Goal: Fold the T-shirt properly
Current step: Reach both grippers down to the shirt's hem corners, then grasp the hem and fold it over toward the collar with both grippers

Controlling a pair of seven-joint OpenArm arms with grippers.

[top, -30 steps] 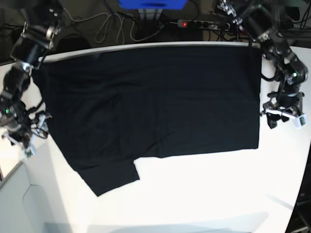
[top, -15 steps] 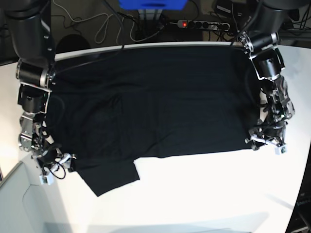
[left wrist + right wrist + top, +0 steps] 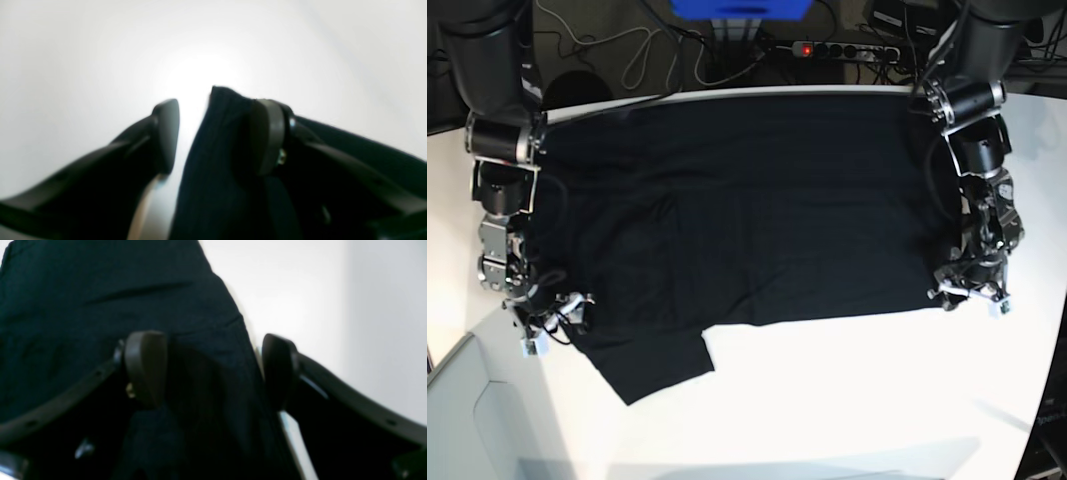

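The black T-shirt (image 3: 747,210) lies spread flat on the white table (image 3: 847,390), plain side up, with one sleeve (image 3: 652,365) sticking out at the front left. My left gripper (image 3: 968,295) is open at the shirt's front right corner. In the left wrist view (image 3: 217,110) that corner (image 3: 220,160) stands between the fingers, against the right pad (image 3: 267,133). My right gripper (image 3: 555,322) is open at the shirt's left edge near the sleeve. In the right wrist view (image 3: 213,363) the cloth edge (image 3: 200,340) lies between its spread fingers.
A power strip (image 3: 827,48) with a red light, cables and a blue box (image 3: 739,8) sit behind the table's far edge. A grey surface (image 3: 487,430) lies at the front left corner. Bare white table runs along the front.
Both arms have come down from beside the shirt onto its front corners. In the last half second the right gripper edged inward over the cloth edge; the left barely moved.
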